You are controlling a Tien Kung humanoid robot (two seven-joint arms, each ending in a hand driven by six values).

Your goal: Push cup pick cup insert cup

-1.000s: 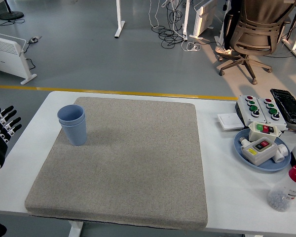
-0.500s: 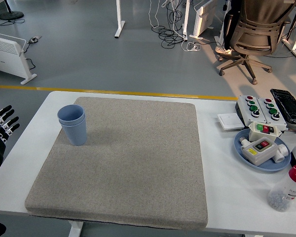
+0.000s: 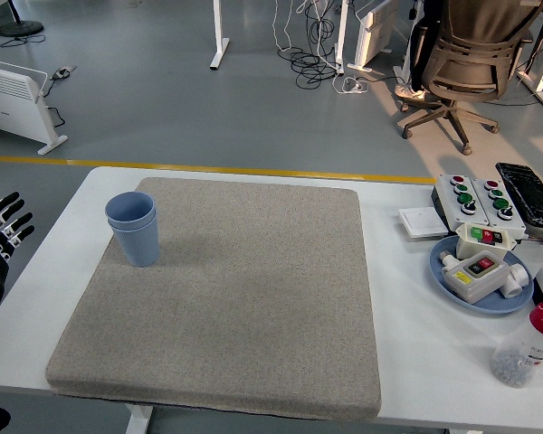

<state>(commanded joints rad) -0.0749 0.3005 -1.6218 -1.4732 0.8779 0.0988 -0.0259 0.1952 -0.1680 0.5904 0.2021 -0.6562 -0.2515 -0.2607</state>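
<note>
Not moved: left hand (image 3: 2,231) still by the tabletop's (image 3: 407,298) left edge, fingers spread, empty.
Cups (image 3: 134,228): nested, probably light, stiff plastic; grip mid-wall.

views: one, head view | position: high, on the robot's side of the table (image 3: 407,348) | facing: forward and down | range: near edge cut at bottom, far edge and far left corner visible, floor and chair (image 3: 466,54) beyond
</note>
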